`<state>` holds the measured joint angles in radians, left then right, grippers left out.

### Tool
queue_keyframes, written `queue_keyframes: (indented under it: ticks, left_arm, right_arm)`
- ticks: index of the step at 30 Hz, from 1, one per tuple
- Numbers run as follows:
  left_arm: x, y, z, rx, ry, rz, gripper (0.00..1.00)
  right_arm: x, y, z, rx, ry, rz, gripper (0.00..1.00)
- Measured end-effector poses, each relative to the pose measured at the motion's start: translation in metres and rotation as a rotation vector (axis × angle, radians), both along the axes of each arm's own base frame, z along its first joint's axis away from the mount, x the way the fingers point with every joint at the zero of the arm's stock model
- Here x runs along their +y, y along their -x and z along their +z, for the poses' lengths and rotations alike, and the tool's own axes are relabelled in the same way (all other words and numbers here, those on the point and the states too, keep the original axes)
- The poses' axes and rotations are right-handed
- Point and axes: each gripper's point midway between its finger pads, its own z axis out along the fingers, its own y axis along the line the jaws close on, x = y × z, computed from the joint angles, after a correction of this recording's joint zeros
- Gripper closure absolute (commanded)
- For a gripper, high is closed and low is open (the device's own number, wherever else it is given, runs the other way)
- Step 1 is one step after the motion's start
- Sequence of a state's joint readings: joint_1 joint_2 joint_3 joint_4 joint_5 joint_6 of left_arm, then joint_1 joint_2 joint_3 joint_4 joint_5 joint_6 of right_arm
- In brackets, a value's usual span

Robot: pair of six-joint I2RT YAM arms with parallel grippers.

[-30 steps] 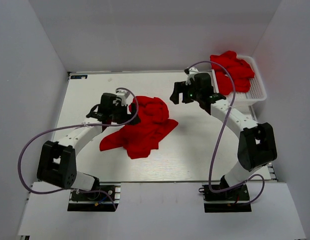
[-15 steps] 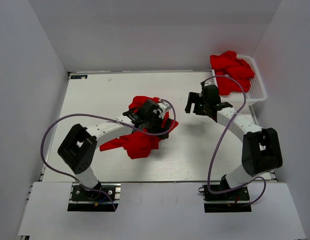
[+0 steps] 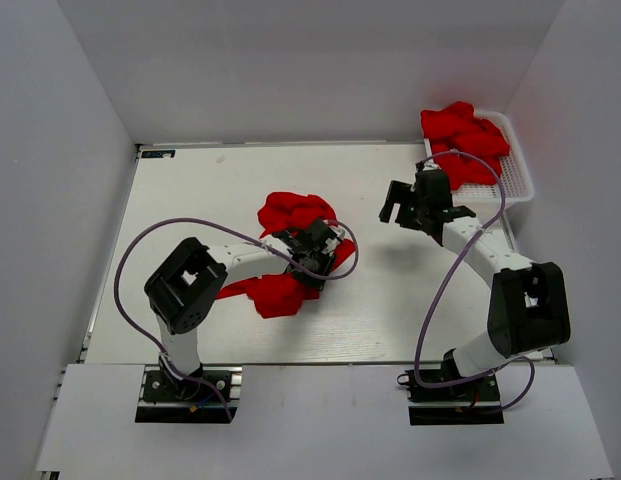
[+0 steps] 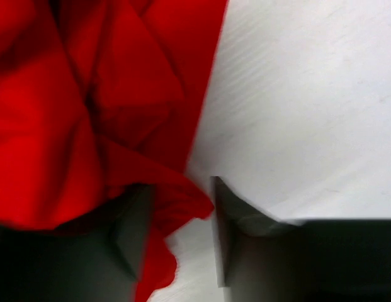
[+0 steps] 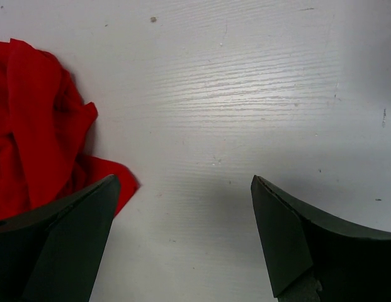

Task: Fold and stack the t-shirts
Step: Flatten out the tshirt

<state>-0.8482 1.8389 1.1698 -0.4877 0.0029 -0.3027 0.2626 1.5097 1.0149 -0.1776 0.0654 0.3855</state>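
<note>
Because the task starts with getting a clean hold on one garment, I have the left gripper [image 4: 178, 229] down at the right-hand edge of the crumpled t-shirt [image 4: 69, 107] lying mid-table. The jaws stand partly apart with a corner fold of the cloth between them. White table [image 4: 308, 94] shows in the gap, so I judge the fold is straddled and not yet clamped. An edge is the correct pick point, since a pinch there lets the cloth be drawn out flat instead of lifting the whole bunch. The left arm arches across this t-shirt from its near-left side, and the rest of the cloth lies heaped under and behind the wrist. The right gripper [image 5: 182, 242] hangs to the right of this t-shirt, apart from it, with jaws spread wide over bare table and nothing held. I judge it is placed to take a second corner. Beyond and right of this t-shirt, more t-shirts [image 3: 465, 135] are piled in the white mesh basket [image 3: 523, 180], unfolded.
</note>
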Motion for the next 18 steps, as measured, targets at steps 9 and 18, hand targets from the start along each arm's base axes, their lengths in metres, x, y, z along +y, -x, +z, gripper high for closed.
queue_keyframes:
  ticks: [9,18]
  left_arm:
    - [0.016,-0.013,-0.002,-0.06,-0.072,0.098,1.0]
    - [0.038,-0.028,0.072,-0.28,0.034,0.191,1.0]
  right_arm:
    - [0.013,0.009,-0.006,-0.013,-0.027,0.101,0.1]
    - [0.057,0.005,-0.019,0.003,0.011,0.262,0.11]
